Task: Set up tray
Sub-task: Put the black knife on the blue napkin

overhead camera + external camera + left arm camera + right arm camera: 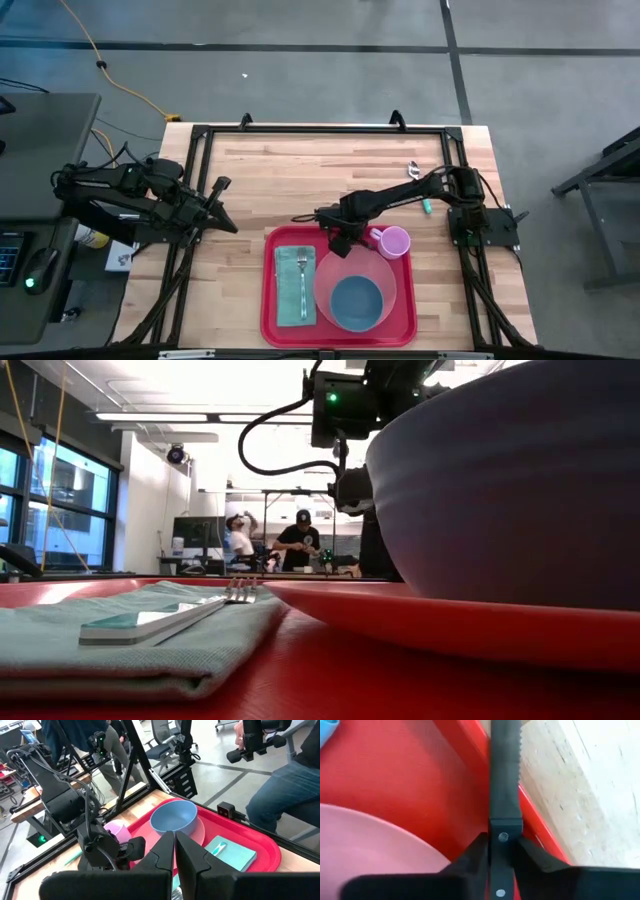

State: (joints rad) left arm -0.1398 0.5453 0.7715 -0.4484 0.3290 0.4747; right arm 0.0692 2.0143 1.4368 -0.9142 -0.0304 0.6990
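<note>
Closing our right fingers [501,775] on the dark handle of a serrated knife, we hold them low over the tray [275,325], just inside its far rim and beside the pink plate [395,295]. That plate carries a blue bowl [356,301], and a purple cup [393,242] sits at the tray's far right corner. A fork [302,277] lies on a green napkin [285,298] in the tray's left part. Our left fingers [175,851] are shut and empty, waiting over the bench [300,180] left of the tray

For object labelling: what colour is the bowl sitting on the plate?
The bowl is blue-grey, on the pink plate; clearest in the high view.
</note>
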